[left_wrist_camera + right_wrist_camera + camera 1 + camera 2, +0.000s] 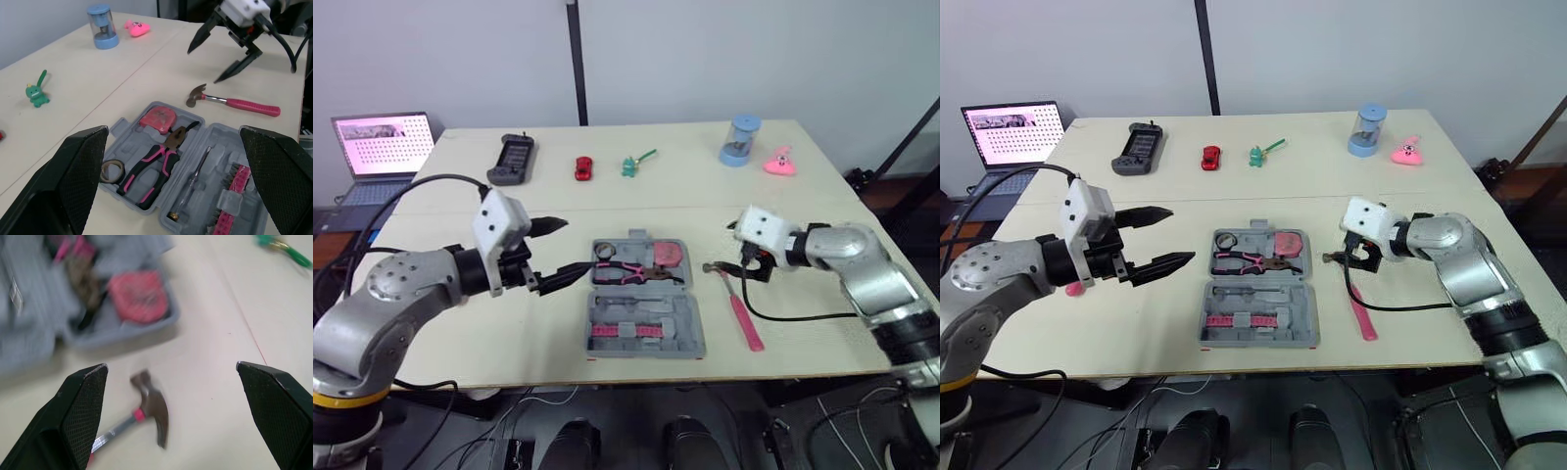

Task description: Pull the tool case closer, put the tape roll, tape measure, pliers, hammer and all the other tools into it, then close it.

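The grey tool case lies open at the table's front middle. Its far half holds a tape roll, pink-handled pliers and a pink tape measure. The near half holds a screwdriver and pink bits. A hammer with a pink handle lies on the table just right of the case. My right gripper hangs open right above the hammer head, holding nothing. To the case's left, my left gripper is open and empty, its fingers pointing at the case.
Along the far side lie a black controller, a red toy car, a green toy, a blue cylinder and a pink toy. A laptop stands far left. A black cable trails under my right arm.
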You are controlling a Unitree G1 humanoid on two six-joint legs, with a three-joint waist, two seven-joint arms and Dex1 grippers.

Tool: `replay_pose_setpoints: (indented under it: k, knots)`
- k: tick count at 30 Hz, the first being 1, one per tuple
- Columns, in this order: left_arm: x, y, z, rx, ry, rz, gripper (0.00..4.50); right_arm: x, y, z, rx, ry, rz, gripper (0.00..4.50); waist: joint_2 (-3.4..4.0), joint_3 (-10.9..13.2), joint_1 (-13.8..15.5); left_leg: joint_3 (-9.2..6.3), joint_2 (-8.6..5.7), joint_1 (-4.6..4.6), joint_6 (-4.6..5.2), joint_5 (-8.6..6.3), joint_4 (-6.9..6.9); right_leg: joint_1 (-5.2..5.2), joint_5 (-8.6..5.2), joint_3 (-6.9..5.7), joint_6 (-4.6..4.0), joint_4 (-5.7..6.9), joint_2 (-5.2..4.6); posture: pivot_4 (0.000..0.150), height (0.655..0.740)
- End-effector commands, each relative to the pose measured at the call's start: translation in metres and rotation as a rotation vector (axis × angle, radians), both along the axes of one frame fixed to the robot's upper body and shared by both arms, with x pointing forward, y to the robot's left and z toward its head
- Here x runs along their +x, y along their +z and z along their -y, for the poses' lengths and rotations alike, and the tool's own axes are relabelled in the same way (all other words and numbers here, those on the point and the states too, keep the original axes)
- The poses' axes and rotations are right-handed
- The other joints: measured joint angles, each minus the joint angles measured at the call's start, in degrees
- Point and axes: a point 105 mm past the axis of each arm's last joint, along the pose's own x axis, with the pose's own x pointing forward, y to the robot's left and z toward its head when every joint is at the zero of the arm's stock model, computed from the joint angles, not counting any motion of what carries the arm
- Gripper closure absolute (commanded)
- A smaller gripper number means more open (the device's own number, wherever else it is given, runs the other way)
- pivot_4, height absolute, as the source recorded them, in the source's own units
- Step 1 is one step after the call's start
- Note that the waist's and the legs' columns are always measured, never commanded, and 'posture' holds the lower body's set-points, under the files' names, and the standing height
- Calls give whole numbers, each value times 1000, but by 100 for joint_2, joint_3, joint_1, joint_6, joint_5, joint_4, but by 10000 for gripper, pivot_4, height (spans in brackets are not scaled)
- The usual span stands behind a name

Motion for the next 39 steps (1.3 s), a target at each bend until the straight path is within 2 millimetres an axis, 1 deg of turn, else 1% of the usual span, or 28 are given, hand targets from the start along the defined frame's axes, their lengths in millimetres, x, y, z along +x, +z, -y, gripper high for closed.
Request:
replay_pose_setpoints:
  k: [1, 5, 6, 7, 8, 11, 14, 18, 21, 24, 27, 28, 29, 33, 36, 39]
  knots:
    - [-5, 11, -1, -3, 4, 63, 0, 0, -3, 13, -334, 268, 64, 451, 4, 3, -8, 1, 0, 0, 0, 0, -1, -2, 0, 0, 0, 0, 0, 1500, 6753]
    - [-7, 11, -4, -8, 27, 67, 0, 1, -12, 15, -509, 468, 62, 451, 4, 10, -22, 3, 2, 0, -8, 4, -3, -7, 0, 3, 0, 0, 0, 1500, 6753]
    - [-8, 11, -4, -10, 33, 67, 0, 2, -14, 15, -550, 510, 73, 451, 3, 11, -27, 2, 3, 0, -14, 7, -3, -7, 0, 3, 0, 0, 0, 1500, 6753]
    - [-9, 10, -5, -10, 39, 65, 0, 3, -17, 13, -591, 558, 84, 451, 1, 12, -27, 2, 3, 0, -44, 23, -3, -7, 0, 3, -1, 0, 0, 1500, 6753]
    - [-10, 9, -5, -10, 45, 64, 0, 4, -19, 12, -621, 593, 91, 451, 0, 12, -38, 2, 3, 0, -45, 24, -4, -7, 0, 3, -1, 0, 1, 1500, 6753]
    - [-11, 8, -6, -11, 56, 65, 0, 8, -22, 7, -663, 648, 112, 451, 0, 13, -37, 1, 2, 0, -49, 26, -4, -7, 0, 5, -1, 2, 0, 1500, 6753]
    - [-16, 8, -9, -6, 80, 65, 0, 9, -39, -2, -735, 738, 89, 451, 2, 14, -38, 0, 1, -1, -52, 28, -3, -8, 0, 6, -2, 4, 0, 1500, 6753]
    - [-21, 7, -13, -1, 103, 64, 0, 16, -48, -1, -827, 758, 90, 451, 1, 14, -41, -1, 1, -1, -54, 29, -3, -14, -1, 9, -3, 8, 0, 1500, 6753]
    - [-23, 8, -14, -1, 114, 67, 0, 22, -53, -1, -888, 756, 65, 9003, -6, 10, -51, -4, 0, -1, -61, 32, 0, -10, 0, 9, -4, 10, 2, 1500, 6753]
    - [-23, 9, -14, -1, 118, 68, 0, 23, -57, -2, -927, 775, 46, 24279, -17, 3, -104, -8, -2, 1, -63, 33, 1, -6, 1, 8, -5, 12, 4, 1500, 6753]
    - [-24, 9, -14, -1, 121, 70, 0, 19, -60, -2, -935, 800, 1, 39658, -18, 2, -141, -11, -1, 1, -63, 34, 0, -6, 0, 8, -6, 16, 6, 1500, 6753]
    - [-24, 9, -14, -1, 122, 70, 0, 17, -61, 0, -937, 804, -20, 43353, -17, 3, -142, -12, 0, 3, -63, 34, -1, -6, 0, 8, -6, 17, 9, 1500, 6753]
    - [-24, 9, -14, -1, 122, 71, 0, 14, -61, 2, -938, 807, -40, 44782, -17, 3, -142, -11, 0, 3, -63, 34, -3, -10, 0, 8, -7, 19, 9, 1500, 6753]
    - [-24, 9, -13, -4, 119, 69, 0, 5, -61, 10, -916, 829, -91, 44782, -17, 4, -106, -14, -3, 1, -63, 34, -3, -10, -1, 8, -6, 20, 6, 1500, 6753]
    - [-21, 8, -12, -4, 109, 64, 0, -11, -54, 17, -863, 910, -107, 44782, -16, 5, -88, -14, -6, 1, -62, 33, -2, -8, -1, 8, -6, 20, 3, 1500, 6753]
    - [-18, 8, -10, -5, 91, 59, 0, -24, -49, 25, -821, 950, -116, 44782, -15, 7, -80, -14, -7, -1, -62, 33, -2, -8, -1, 8, -5, 19, 2, 1500, 6753]
